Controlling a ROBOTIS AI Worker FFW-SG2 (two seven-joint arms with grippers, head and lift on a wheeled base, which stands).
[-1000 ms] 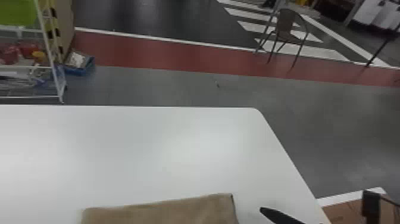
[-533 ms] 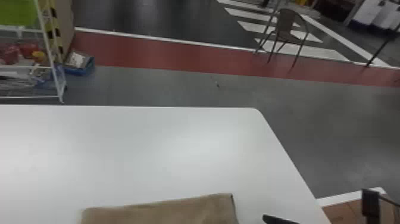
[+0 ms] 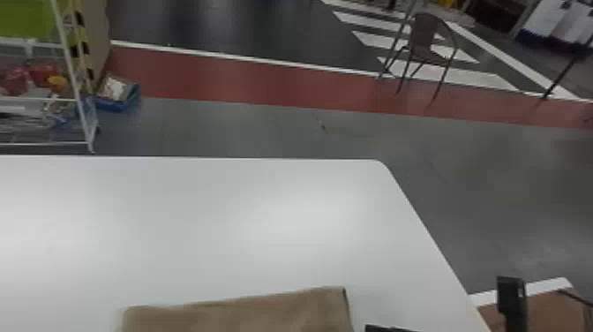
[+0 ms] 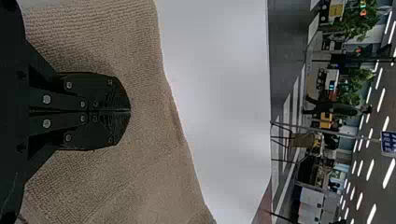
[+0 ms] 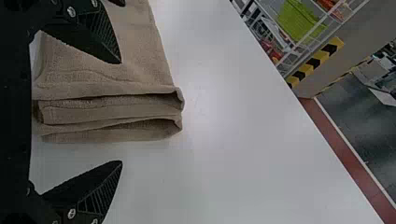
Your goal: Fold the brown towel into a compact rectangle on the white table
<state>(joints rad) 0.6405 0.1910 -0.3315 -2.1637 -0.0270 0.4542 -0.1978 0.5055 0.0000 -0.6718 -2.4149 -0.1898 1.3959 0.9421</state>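
The right gripper point(image 5: 121, 112) has eased back, spread wide, the towel's folds point(image 5: 112, 111) seemingly within its gap, so pinching comes next; left gripper's point(image 4: 130, 110) closed over them.

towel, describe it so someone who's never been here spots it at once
Start at the white table. On its part nearest the robot lies the towel, with stacked folds along one side. Its brown, textured cloth sets it apart from the pale table and the black left gripper and right gripper.

brown towel point(image 3: 238, 311): ribbed matt cloth | white table point(image 3: 198, 220): smooth, softly glossy
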